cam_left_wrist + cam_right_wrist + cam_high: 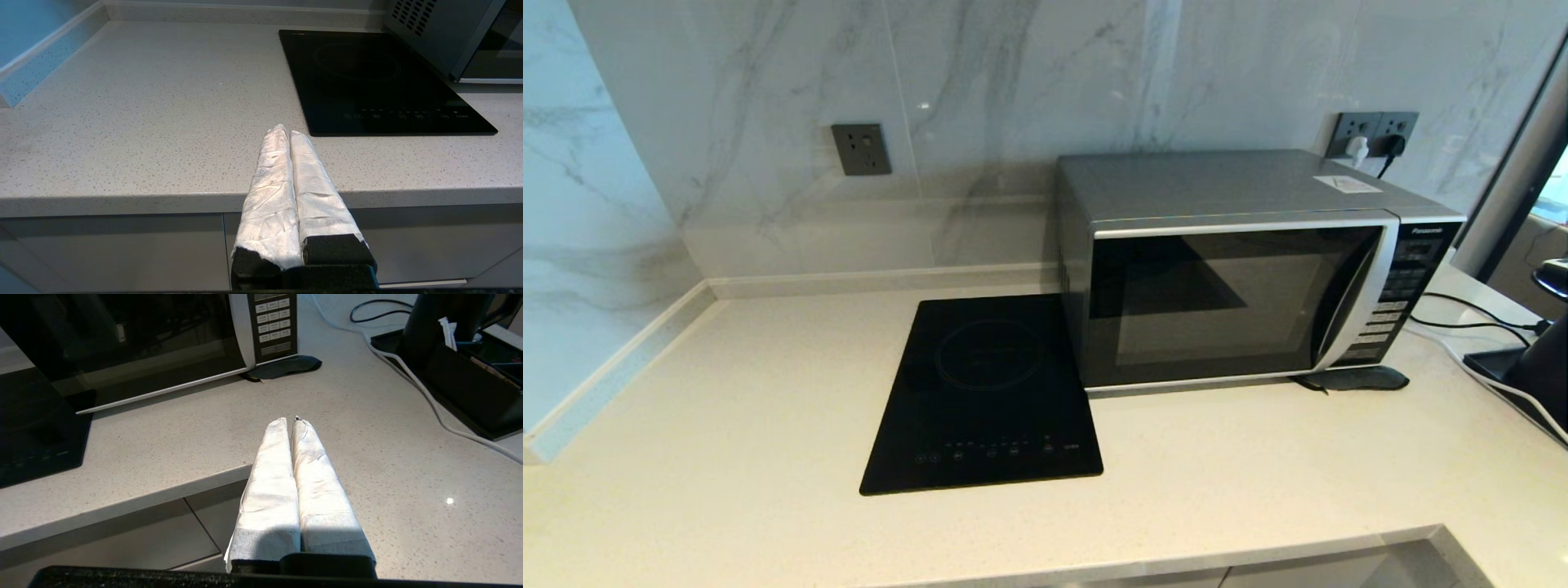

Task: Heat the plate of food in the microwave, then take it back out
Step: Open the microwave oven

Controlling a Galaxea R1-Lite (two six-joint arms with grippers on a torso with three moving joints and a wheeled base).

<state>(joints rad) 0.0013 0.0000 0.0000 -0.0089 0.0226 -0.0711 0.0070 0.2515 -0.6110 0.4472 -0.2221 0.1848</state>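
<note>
Opening the microwave (1233, 269) door wants a firm handle pull; both grippers, left gripper (285, 131) and right gripper (289, 421), hover pressed together at the counter (727, 392) edge.

A flat black glass cooktop (984, 394) lies flush in the pale speckled worktop (727, 408), about midway along it and nearer the back edge than the front. At the worktop's right edge a black stand (1523, 371) sits with black and white cables (1462, 314) trailing toward the back. On the marble wall (1013, 98) are a grey socket (861, 149) and a double socket (1372, 135) with plugs in it.
</note>
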